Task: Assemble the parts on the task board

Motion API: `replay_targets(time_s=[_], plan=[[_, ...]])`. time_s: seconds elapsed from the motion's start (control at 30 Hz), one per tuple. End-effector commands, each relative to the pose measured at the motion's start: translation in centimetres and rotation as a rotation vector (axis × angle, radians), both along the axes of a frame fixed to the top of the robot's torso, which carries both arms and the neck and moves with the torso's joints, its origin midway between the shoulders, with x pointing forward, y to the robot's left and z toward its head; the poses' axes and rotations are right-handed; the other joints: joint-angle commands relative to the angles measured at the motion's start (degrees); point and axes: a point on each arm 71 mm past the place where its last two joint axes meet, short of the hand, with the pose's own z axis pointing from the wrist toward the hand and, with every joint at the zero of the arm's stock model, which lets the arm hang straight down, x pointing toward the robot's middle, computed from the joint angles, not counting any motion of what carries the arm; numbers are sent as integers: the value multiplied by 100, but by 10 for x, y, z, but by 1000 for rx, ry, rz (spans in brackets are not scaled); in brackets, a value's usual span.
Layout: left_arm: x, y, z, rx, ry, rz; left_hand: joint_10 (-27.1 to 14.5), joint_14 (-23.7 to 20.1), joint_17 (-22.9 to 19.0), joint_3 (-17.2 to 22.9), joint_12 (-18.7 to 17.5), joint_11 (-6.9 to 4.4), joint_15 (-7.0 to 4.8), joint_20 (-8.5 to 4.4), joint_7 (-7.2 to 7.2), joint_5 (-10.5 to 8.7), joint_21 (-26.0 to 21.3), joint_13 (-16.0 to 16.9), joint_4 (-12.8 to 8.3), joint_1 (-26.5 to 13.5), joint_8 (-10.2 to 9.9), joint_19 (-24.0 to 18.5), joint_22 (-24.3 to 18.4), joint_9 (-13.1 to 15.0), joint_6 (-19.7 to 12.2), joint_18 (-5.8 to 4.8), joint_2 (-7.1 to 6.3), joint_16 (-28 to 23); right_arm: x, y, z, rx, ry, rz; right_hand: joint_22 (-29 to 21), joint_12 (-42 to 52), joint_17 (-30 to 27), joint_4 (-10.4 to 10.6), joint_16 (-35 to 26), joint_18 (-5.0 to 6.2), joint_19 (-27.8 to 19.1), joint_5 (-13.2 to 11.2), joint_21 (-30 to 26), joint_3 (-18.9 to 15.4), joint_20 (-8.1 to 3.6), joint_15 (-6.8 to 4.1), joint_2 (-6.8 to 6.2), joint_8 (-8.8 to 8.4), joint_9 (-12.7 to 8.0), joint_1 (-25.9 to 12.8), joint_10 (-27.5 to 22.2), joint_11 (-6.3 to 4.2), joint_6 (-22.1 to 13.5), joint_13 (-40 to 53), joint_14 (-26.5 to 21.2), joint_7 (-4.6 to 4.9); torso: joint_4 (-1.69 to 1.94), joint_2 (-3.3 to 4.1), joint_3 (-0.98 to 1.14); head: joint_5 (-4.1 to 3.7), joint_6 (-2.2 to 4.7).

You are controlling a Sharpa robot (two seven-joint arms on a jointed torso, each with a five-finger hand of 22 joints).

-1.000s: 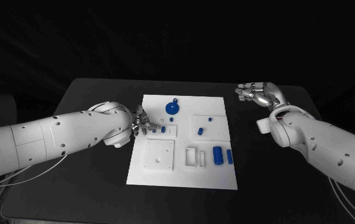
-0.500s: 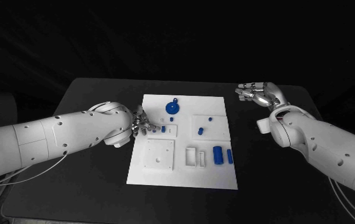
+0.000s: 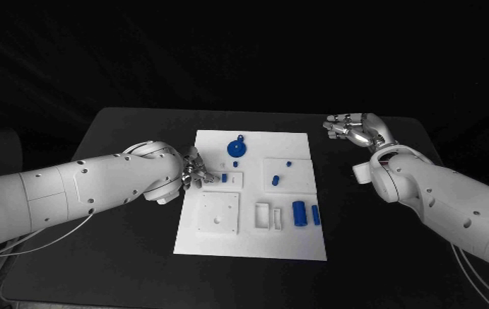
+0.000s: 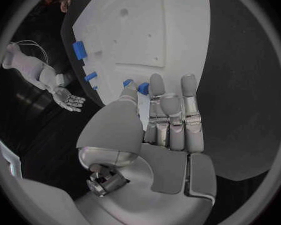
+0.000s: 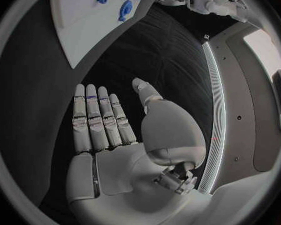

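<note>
Only the left hand's fingers had visibly moved since the earlier frames. Left hand (image 3: 196,173) hovered with loose fingers over a small blue part (image 3: 224,178) near the task board's (image 3: 255,245) left edge, holding nothing visible; it looked light, stiff, best pinched by its sides. Right hand (image 3: 353,129) stayed open beyond the board's far right corner.

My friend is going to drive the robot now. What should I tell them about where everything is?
Left hand: at the left edge of the white board, fingertips at a small blue piece; whether it grips it cannot be told.
Right hand: open, empty, over the black table to the right of the board.
On the board: a round blue piece at the far end, a small one in the middle, two longer ones nearer the robot.
Done: cannot tell which pieces are seated.
Left: fit the loose blue pieces.
</note>
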Motion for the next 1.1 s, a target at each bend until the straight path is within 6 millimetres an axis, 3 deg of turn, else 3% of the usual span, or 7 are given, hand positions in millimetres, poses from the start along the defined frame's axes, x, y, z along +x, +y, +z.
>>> replay_targets(time_s=[0.03,0.4,0.8,0.83,0.87,0.9,1.1], plan=[[-1,-3,-3,-3,20,-20,-37,-23,-4,-3,35,-17,12,29,-11,21,-32,-5,-44,25,-22,-5,98,-13,-29,25,57,-31,0,2,0,-2,-5,19,-7,-17,-8,22,-37,109,-37,33,-7,9,-19,2,45,-29,-4,-25,-36,15,-24,-8,-52,2,-2,-2,1,-3,-6],[-1,-4,-3,-10,16,-20,-43,-24,-2,48,31,-23,7,23,-26,35,-31,-9,-165,207,-36,-8,99,-30,-50,19,380,-28,0,2,0,-2,-4,20,-7,-18,-8,26,-37,108,-39,35,-8,15,-18,3,45,-28,-3,-29,-38,16,-20,-8,-52,2,0,1,-3,-9,-7],[-1,-5,-4,-18,21,-27,-56,-42,0,220,8,-22,8,23,-32,111,-34,-25,-384,537,-60,-25,101,-47,-98,16,647,-31,-1,2,-1,-1,-3,20,-7,-18,-8,26,-37,108,-39,35,-8,15,-18,3,45,-28,-3,-29,-38,16,-20,-8,-52,2,3,-4,0,-12,-18],[-1,-5,-4,-19,22,-27,-56,-44,0,239,4,-21,8,24,-31,166,-35,-28,-417,557,-62,-28,100,-48,-105,16,663,-32,-1,2,-1,-1,-3,20,-7,-18,-8,26,-37,108,-39,35,-8,15,-18,3,45,-28,-3,-29,-38,16,-20,-8,-52,2,1,-3,-1,-16,-21],[-1,-5,-4,-19,22,-27,-58,-44,1,261,-6,-20,7,21,-33,545,-34,-34,-450,571,-69,-29,101,-51,-118,16,646,-32,-1,2,-1,-1,-3,20,-7,-18,-8,26,-37,108,-39,35,-8,15,-18,3,45,-28,-3,-29,-38,16,-20,-8,-52,2,0,-3,-2,-17,-21],[-1,-5,-4,-19,22,-28,-56,-44,1,293,-13,-22,7,22,-30,639,-32,-40,-472,582,-68,-29,102,-50,-127,16,654,-32,-1,2,-1,-1,-2,20,-7,-18,-8,26,-37,108,-39,35,-8,15,-18,3,45,-28,-3,-29,-38,16,-20,-8,-52,2,0,-4,-1,-17,-20],[-1,-5,-4,-23,18,-28,-46,-46,1,501,-43,-15,12,26,-13,844,-21,-64,-650,569,-48,-37,102,-30,-175,25,680,-33,-1,2,-2,-1,-1,20,-7,-18,-8,29,-37,109,-39,39,-8,18,-18,2,44,-29,-4,-29,-37,16,-21,-8,-51,1,0,-2,1,-17,-17]])
